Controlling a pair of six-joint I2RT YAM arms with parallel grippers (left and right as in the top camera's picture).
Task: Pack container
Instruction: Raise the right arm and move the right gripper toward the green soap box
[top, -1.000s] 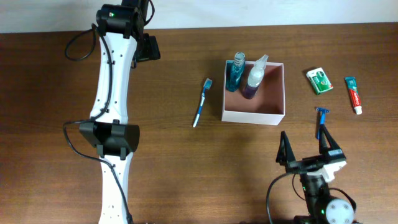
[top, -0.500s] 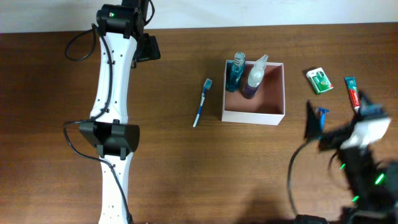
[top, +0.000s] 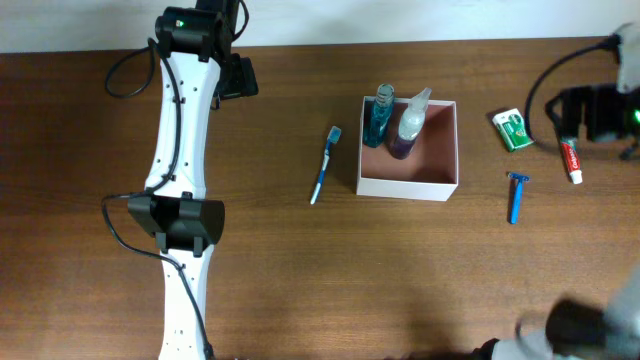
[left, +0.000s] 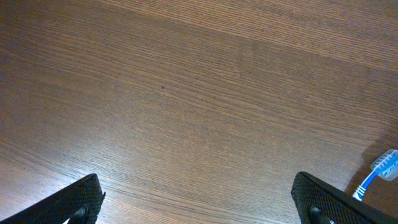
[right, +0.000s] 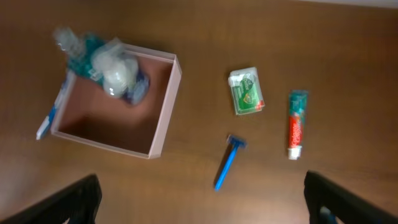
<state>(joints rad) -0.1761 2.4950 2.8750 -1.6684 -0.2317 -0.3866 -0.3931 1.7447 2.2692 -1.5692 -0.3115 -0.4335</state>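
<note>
**Container** (top: 408, 186): white walls, pink interior, open-topped, standing mid-table (top: 300, 270).
- Contents: blue bottle (top: 379, 115) and spray bottle (top: 409, 125), crowded into one corner. We judge this keeps the remaining floor free for flatter pieces.

**Unpacked, left of the box:** toothbrush (top: 323, 165).

**Unpacked, right of the box:** razor (top: 515, 196), green packet (top: 513, 130), toothpaste tube (top: 568, 152), all apart from each other.

**Left pincer** (left: 199, 202): released, tips wide, nothing between them, over bare wood near the toothbrush head.

**Right pincer** (right: 202, 202): released and empty, raised high over the right-hand items. We judge it is placed there to survey them before choosing one.
</note>
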